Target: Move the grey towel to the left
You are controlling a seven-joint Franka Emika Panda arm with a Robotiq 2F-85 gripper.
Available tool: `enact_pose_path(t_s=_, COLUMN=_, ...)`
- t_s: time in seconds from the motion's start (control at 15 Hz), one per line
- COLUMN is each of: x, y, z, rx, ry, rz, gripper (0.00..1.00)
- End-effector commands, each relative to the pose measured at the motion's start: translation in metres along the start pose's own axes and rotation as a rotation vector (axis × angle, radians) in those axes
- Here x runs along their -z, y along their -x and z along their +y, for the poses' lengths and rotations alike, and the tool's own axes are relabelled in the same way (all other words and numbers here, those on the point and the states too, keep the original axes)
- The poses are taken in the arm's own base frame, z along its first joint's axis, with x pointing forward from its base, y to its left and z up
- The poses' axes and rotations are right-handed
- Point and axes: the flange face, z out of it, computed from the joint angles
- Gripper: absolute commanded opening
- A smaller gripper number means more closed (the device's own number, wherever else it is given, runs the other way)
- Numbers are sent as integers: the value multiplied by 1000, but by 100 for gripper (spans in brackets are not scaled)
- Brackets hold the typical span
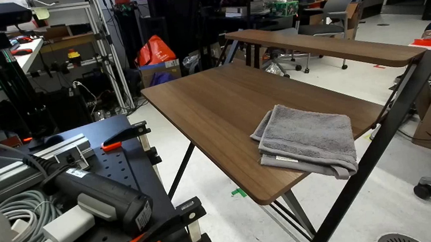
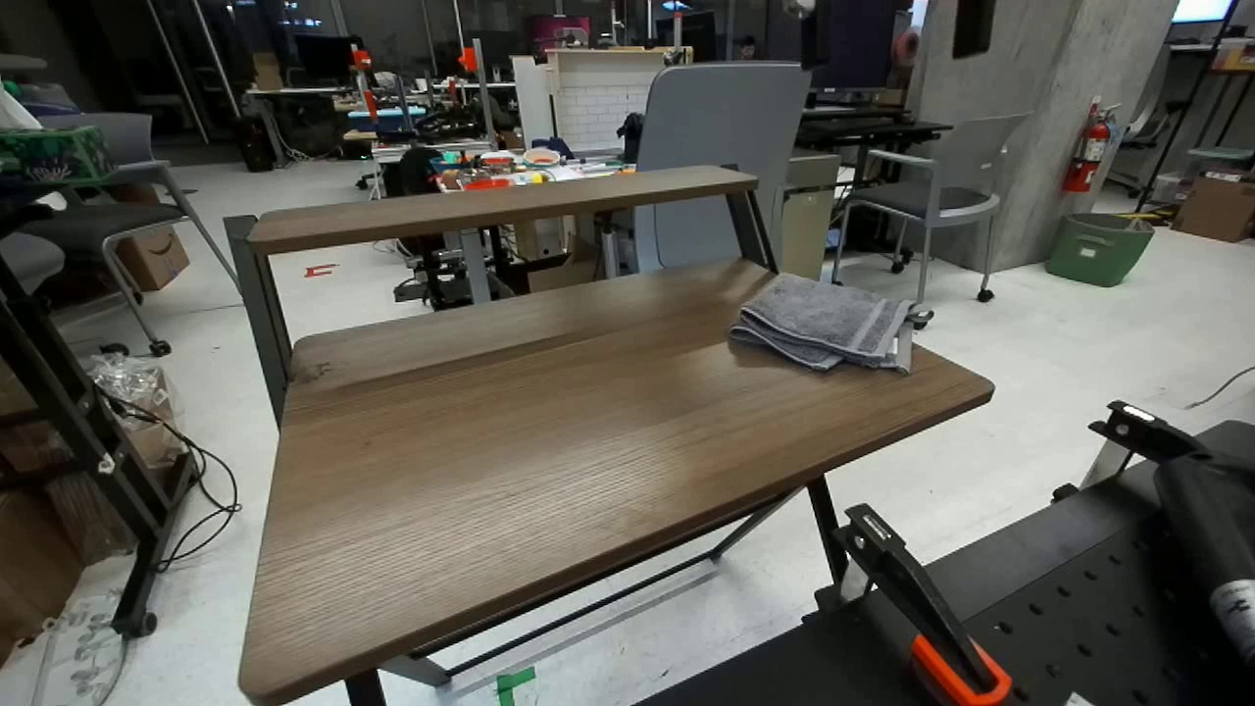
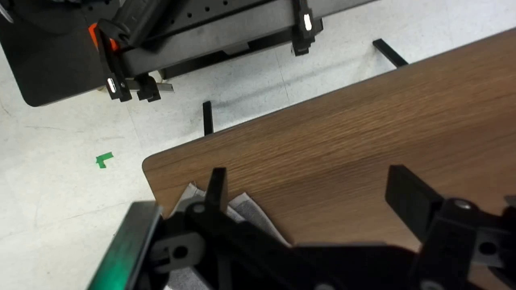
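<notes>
While the brown table [image 2: 549,441] stood with a raised shelf [image 2: 490,202] along one long side, the grey towel [image 1: 308,136] lay folded at one end, partly over the edge; in the wrist view, the tool [image 3: 312,192] had its fingers [image 3: 410,201] wide apart and hid part of the towel.

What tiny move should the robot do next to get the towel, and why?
Probably the pincer should shift sideways until it is centred over the towel. In the wrist view it is open, with mostly table between its fingers, while the towel lies off to one side, partly hidden behind one finger. Going straight down there might miss most of it.
</notes>
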Motion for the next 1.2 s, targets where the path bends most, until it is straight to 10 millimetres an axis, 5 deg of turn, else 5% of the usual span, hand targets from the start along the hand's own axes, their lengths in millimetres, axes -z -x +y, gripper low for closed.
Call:
enact_pose_path(t_s=0.0, x=-19, y=-50, z=24, rx=-121, ry=-25, rz=65, gripper=100)
enact_pose_path(t_s=0.53, x=-63, y=-121, z=70, rx=-436, ry=-102, rz=262, gripper=100)
enact_pose_path(t_s=1.13, x=-123, y=-151, z=123, rx=-590, ry=-67, rz=258, gripper=100)
